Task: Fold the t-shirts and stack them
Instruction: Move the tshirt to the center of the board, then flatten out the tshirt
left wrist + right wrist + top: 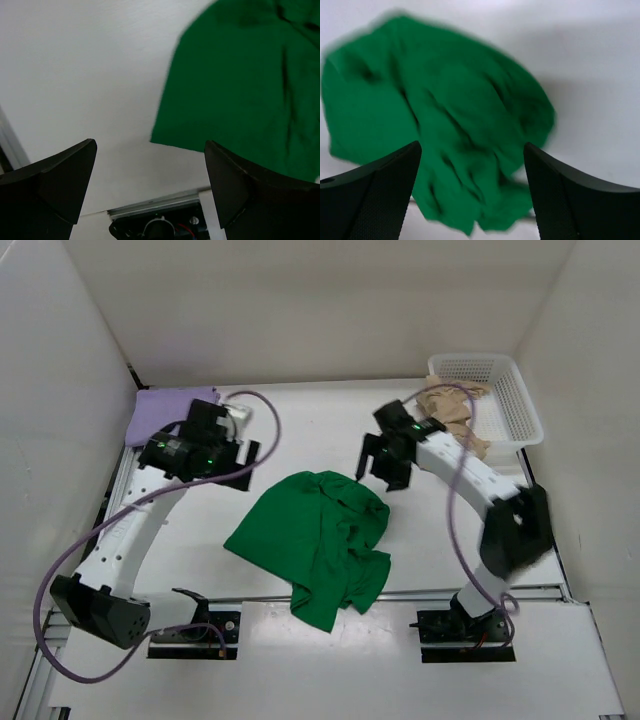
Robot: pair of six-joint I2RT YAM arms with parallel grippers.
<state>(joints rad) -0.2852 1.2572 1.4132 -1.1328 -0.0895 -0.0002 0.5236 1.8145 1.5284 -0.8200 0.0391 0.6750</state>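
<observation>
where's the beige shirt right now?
Top view, far right: the beige t-shirt spills over the left rim of the white mesh basket, just beyond the right gripper.

Green t-shirt (320, 540): plain bright green. Lavender t-shirt (165, 412): plain pale purple. Beige t-shirt (450, 412): plain tan. Basket (527, 408): white, mesh grid. Tabletop (300, 420): plain white. Left fingers (50, 180) and right fingers (570, 200): matte black. 2 cables (40, 615): purple.
</observation>
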